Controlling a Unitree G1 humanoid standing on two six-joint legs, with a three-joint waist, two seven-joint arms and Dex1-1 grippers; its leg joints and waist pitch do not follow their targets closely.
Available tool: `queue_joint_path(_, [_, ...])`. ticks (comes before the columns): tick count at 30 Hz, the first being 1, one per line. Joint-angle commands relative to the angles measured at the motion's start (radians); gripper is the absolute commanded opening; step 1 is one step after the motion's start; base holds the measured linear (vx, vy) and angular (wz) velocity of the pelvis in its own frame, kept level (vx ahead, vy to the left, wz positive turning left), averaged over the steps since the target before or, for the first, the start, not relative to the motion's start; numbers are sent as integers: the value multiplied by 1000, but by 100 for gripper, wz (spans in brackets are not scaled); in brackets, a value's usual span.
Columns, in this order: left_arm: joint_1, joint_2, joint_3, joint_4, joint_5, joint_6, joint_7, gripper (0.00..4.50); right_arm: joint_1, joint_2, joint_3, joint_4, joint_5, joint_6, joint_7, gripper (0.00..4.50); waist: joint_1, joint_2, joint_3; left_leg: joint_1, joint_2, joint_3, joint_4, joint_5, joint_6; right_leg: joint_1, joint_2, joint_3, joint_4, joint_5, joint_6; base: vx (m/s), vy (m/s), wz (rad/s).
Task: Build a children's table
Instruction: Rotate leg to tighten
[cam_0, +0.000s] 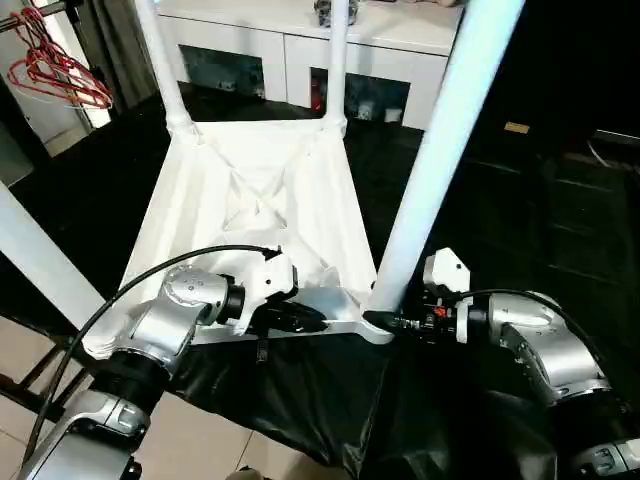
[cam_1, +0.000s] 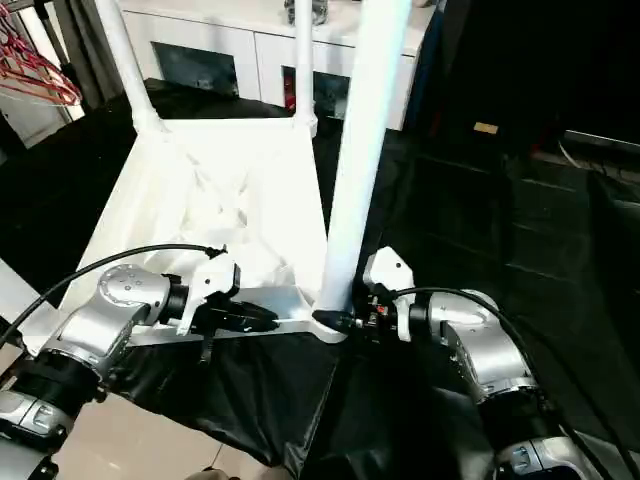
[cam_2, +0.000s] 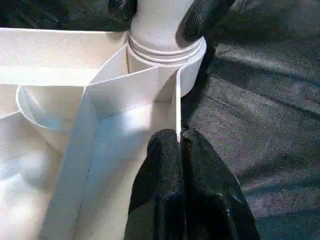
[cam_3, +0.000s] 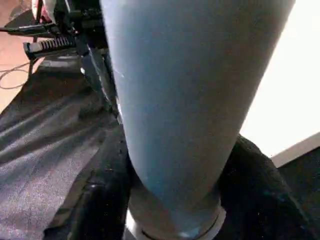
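Note:
The children's table lies upside down on a black cloth, its white ribbed underside facing up. Two legs stand in the far corner sockets, and another leg rises at the near left. My left gripper is shut on the thin near rim of the tabletop. My right gripper is closed around the base of the near right leg, just above its socket. Its black fingertips press on both sides of the tube.
A white cabinet with glass doors stands behind the table. Red hangers hang at the far left. Black cloth covers the ground to the right, and bare floor shows at the near left.

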Motion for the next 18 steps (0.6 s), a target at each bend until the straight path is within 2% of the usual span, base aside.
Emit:
queue_joint_path(1, [-2, -2, -8, -32, -9, 0, -7, 0, 12, 2, 25, -9, -9, 14, 12, 213, 2, -2, -67, 10, 46, -8, -72, -208, 48, 52, -56, 42, -58, -178, -251, 0, 0, 0])
queue_joint_path(6, [1, -9, -4, -27, -5, -7, 12, 0, 28, 7, 26, -14, -7, 20, 2, 204, 2, -3, -67, 9, 46, -8, -71, -202, 51, 53, -56, 41, -57, -169, -252, 0, 0, 0])
queue_joint_path(10, [-4, -29, 1, -15, 19, -2, 83, 0, 32, 40, 8, -1, -15, 22, -71, 202, -1, -4, -63, 10, 47, -8, -74, -228, 41, 49, -57, 43, -63, -211, -244, 0, 0, 0])
queue_joint_path(12, [-12, -58, 3, -1, 41, 9, 152, 0, 20, 88, -16, 42, -40, 23, -195, 202, -3, -6, -61, 12, 45, -11, -77, -256, 24, 48, -59, 42, -68, -268, -227, 0, 0, 0])
queue_joint_path(13, [-23, -101, 6, 15, 64, 31, 242, 0, 9, 141, -33, 97, -74, -5, -323, 202, -8, -5, -57, 14, 45, -11, -80, -281, 8, 43, -59, 43, -74, -322, -212, 0, 0, 0])
queue_joint_path(14, [-23, -101, 6, 15, 64, 31, 242, 0, 9, 141, -33, 97, -74, -5, -323, 202, -10, -7, -54, 16, 42, -13, -81, -310, -10, 42, -62, 41, -83, -396, -189, 0, 0, 0])
queue_joint_path(16, [-31, -136, 5, 26, 84, 49, 314, 0, 1, 182, -43, 132, -94, -11, -415, 201, -16, -6, -56, 12, 41, -19, -85, -327, -19, 45, -62, 40, -86, -442, -157, 0, 0, 0])
queue_joint_path(18, [-43, -177, 2, 41, 103, 73, 390, 0, -14, 230, -53, 177, -126, -14, -546, 200, -25, -7, -54, 18, 39, -19, -84, -354, -26, 37, -59, 40, -92, -459, -148, 0, 0, 0])
